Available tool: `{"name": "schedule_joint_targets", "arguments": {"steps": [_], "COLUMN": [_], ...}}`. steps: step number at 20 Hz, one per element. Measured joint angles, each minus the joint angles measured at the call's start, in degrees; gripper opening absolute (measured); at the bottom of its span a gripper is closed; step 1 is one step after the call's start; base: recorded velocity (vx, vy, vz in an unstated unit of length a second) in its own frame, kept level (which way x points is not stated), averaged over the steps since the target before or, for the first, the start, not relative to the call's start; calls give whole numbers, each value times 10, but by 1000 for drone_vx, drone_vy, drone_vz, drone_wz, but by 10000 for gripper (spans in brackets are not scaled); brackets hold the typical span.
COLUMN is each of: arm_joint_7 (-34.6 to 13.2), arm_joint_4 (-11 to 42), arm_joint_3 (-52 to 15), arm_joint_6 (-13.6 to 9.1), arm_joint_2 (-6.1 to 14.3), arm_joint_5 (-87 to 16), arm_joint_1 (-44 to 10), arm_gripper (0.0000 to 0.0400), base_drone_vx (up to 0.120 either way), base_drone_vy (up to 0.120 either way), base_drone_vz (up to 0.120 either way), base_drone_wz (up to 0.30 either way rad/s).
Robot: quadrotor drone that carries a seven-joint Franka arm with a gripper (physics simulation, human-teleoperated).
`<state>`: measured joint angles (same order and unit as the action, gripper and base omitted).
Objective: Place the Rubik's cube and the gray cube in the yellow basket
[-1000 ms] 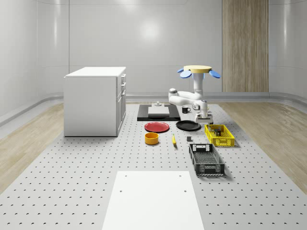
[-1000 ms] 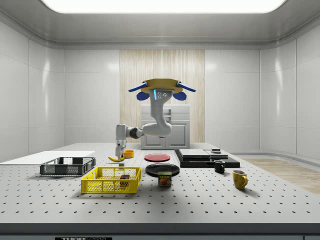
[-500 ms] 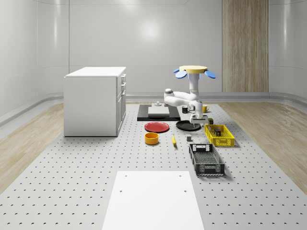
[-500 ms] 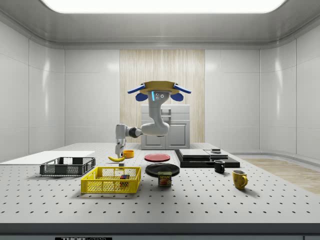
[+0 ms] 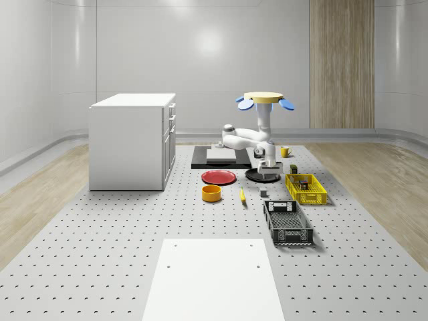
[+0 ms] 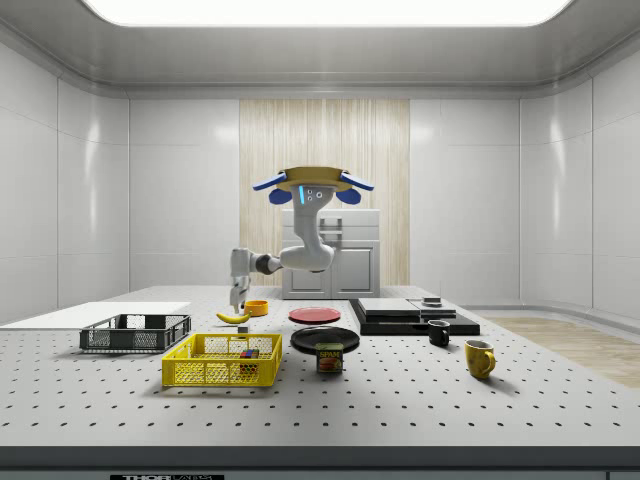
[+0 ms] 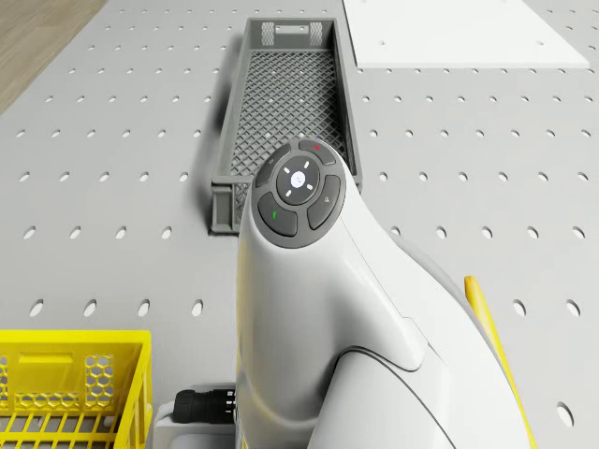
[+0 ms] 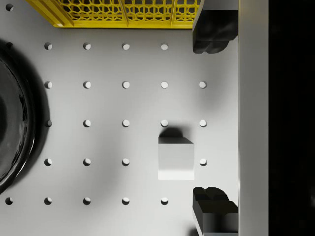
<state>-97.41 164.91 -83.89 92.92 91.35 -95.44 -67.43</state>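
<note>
The gray cube [image 8: 175, 158] lies on the perforated table, a short way outside the yellow basket [image 8: 123, 12]. My gripper [image 8: 214, 120] hangs open above the table with nothing held. The cube sits just off the line between the two fingertips [image 8: 214, 211], nearer one of them. In the whole-scene view the drone [image 5: 262, 99] hovers over the black plate, and the gripper [image 5: 266, 174] hangs just behind the gray cube [image 5: 263, 192]. The Rubik's cube [image 6: 248, 353] rests inside the yellow basket [image 6: 222, 360], which stands at the whole-scene view's right [image 5: 305, 188].
A black plate [image 5: 262, 175] lies under the arm, with a red plate [image 5: 219, 176], an orange bowl [image 5: 211, 192] and a banana [image 5: 242, 194] to its left. A black crate [image 5: 287, 221] stands in front of the basket. A can [image 6: 329, 357] and mugs [image 6: 479, 358] stand nearby.
The drone and arm have drifted to the whole-scene view's left, carrying the gripper from beside the yellow basket to over the black plate's edge near the gray cube.
</note>
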Motion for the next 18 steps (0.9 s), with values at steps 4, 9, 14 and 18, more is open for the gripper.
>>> {"name": "schedule_joint_targets", "arguments": {"steps": [4,9,14,18], "arm_joint_7": [0,0,0,-1], "arm_joint_4": [0,0,0,-2], "arm_joint_3": [0,0,0,17], "arm_joint_6": [0,1,1,7], "arm_joint_2": [0,1,1,2], "arm_joint_5": [0,0,1,-15], "arm_joint_1": [0,0,0,-2], "arm_gripper": [400,400,400,400], "base_drone_vx": [0,0,0,0], "base_drone_vy": [-120,-56,0,0], "base_drone_vz": [-70,-8,-120,0], "base_drone_wz": [0,0,0,0]}}
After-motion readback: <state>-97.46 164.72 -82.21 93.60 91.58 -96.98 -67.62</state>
